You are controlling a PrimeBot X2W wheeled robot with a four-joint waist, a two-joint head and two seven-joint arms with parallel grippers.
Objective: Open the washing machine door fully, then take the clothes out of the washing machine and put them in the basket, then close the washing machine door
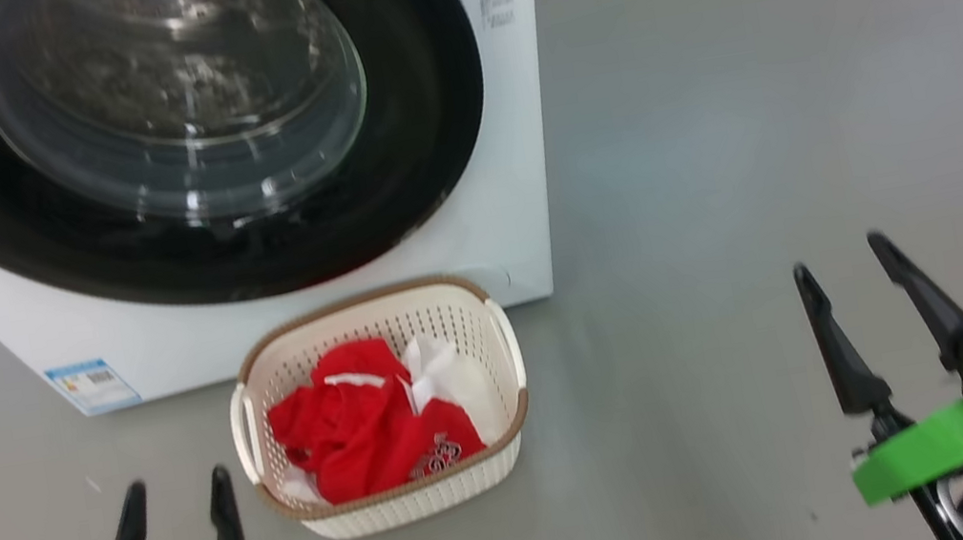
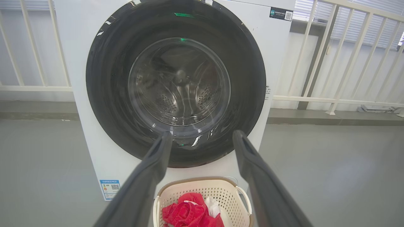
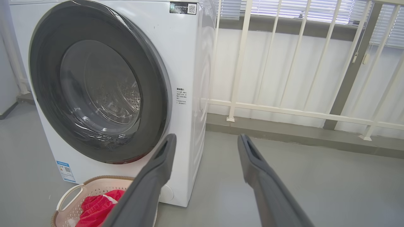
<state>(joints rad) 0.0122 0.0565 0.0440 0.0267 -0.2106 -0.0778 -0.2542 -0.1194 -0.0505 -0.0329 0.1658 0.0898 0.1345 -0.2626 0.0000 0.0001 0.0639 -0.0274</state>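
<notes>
door: the washing machine door (image 1: 420, 125) looks shut. Its glossy black rim sits flat against the white front, and the glass bowl in the middle is full of reflections.
machine: the washing machine (image 1: 514, 168) stands on the grey floor (image 1: 750, 73), with a blue label (image 1: 92, 385) at its lower left corner in the head view.
drum: in the left wrist view you can make out the perforated steel drum (image 2: 180, 94) through the glass.
basket: the basket (image 1: 520, 418) is on the floor right in front of the machine, below the bottom of the door and toward the right-hand corner. It's close to the front panel, but I can't tell if they touch.
clothes: the clothes (image 1: 352, 426) are piled inside the basket. They're mostly bright red, with a white piece on the right side and a silvery print near the front rim.
left pincer: the left pincer (image 1: 177, 480) is at the lower left of the head view, its 2 dark fingers spread with nothing between them. It's near the basket's left handle, above the floor.
right pincer: the right pincer (image 1: 837, 252) is at the lower right, 2 fingers spread wide and pinching nothing. It's well apart from the basket, and there's a green bracket (image 1: 926, 451) at its wrist.
background: a white railing (image 3: 284, 110) runs behind the machine.
</notes>
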